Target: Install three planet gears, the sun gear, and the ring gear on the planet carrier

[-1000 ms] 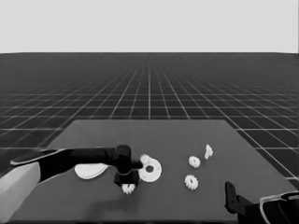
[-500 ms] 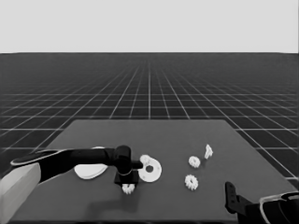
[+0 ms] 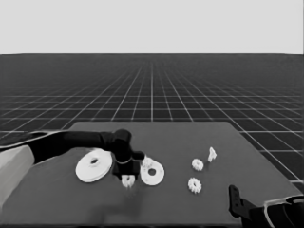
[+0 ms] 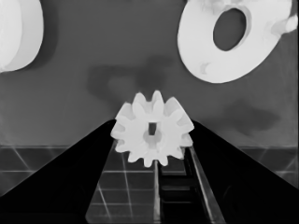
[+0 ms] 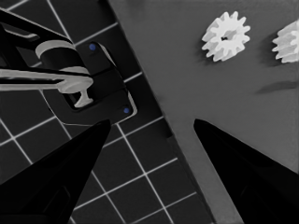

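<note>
My left claw [image 4: 152, 154] grips a gear [image 4: 152, 128] just beside the smaller round part [image 3: 152, 173], ready for seating. Right claw [image 5: 149, 140] parked, open.

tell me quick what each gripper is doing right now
Left gripper: shut on a small gear, beside the smaller round part.
Right gripper: open, holding nothing, parked at the table's near right corner.
</note>
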`<state>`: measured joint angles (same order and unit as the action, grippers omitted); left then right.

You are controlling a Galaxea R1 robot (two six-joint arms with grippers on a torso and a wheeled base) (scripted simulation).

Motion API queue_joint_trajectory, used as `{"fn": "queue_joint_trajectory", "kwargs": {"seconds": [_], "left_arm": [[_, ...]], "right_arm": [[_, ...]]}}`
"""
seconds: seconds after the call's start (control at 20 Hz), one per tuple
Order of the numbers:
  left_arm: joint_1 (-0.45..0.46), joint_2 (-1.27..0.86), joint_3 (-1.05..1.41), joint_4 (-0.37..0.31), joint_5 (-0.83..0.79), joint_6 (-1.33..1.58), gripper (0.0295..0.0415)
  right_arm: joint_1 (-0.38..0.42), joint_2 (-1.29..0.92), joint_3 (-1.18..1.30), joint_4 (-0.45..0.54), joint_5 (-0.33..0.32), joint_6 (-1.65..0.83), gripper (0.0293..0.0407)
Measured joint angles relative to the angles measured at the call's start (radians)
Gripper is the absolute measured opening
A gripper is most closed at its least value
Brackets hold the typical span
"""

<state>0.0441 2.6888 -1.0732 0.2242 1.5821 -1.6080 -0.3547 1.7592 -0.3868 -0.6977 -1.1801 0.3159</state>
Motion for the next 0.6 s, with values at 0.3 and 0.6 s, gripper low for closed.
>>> {"fn": "queue_joint_trajectory", "kwargs": {"seconds": [0.3, 0.6], "left_arm": [[-0.027, 0.164, -0.201, -0.028, -0.009, 0.034, 0.0312], [-0.033, 0.251, -0.330, -0.035, -0.018, 0.077, 0.0312]], "right_arm": [[0.000, 0.000, 0.000, 0.000, 0.000, 0.000, 0.0385], [0.000, 0.000, 0.000, 0.000, 0.000, 0.000, 0.0385]]}}
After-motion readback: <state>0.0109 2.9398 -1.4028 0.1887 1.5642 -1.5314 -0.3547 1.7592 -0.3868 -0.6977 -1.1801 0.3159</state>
